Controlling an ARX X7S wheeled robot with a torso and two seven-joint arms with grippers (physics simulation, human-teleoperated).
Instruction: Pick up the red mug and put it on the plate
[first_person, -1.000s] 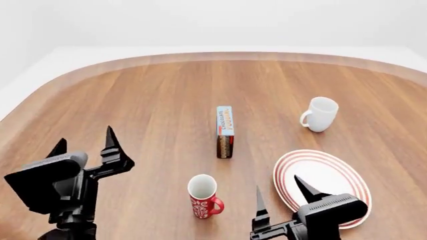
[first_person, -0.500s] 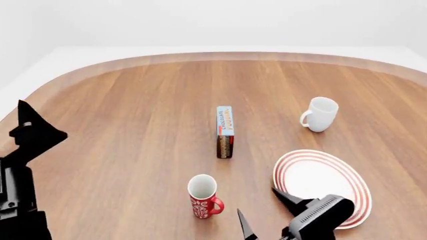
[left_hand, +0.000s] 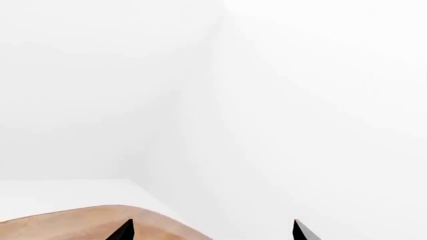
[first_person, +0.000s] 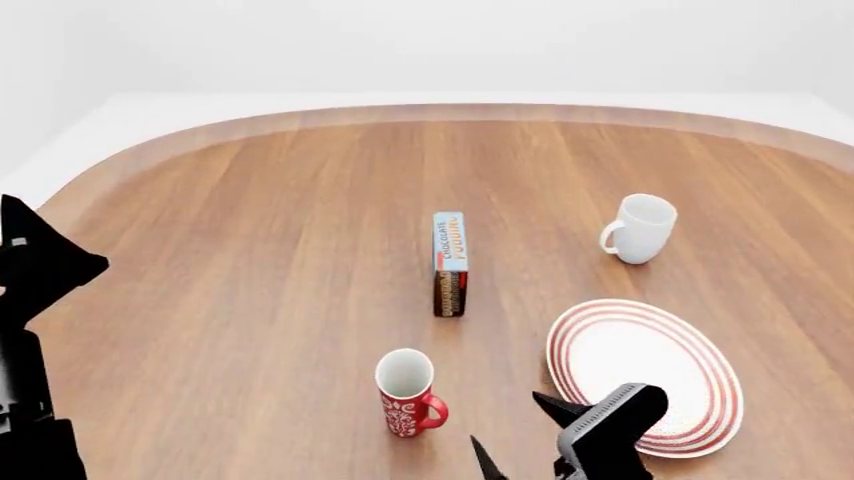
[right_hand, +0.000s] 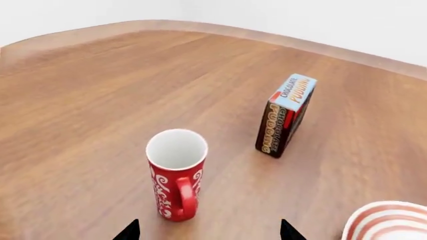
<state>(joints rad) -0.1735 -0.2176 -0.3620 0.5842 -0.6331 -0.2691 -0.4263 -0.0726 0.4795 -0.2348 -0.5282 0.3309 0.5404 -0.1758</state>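
Bare wood surrounds the red mug (right_hand: 175, 175) standing just ahead of the right gripper's (right_hand: 209, 231) spread fingers.

Lighting: bright, even, diffuse; source not discernible. Shadows: faint, soft patch beside red mug (first_person: 406, 392) on bench (first_person: 267, 250). Glare: none. Focus: sharp throughout. Left wrist view mostly blank white.

Right gripper (first_person: 514, 435) fingers (right_hand: 128, 231) mostly cropped
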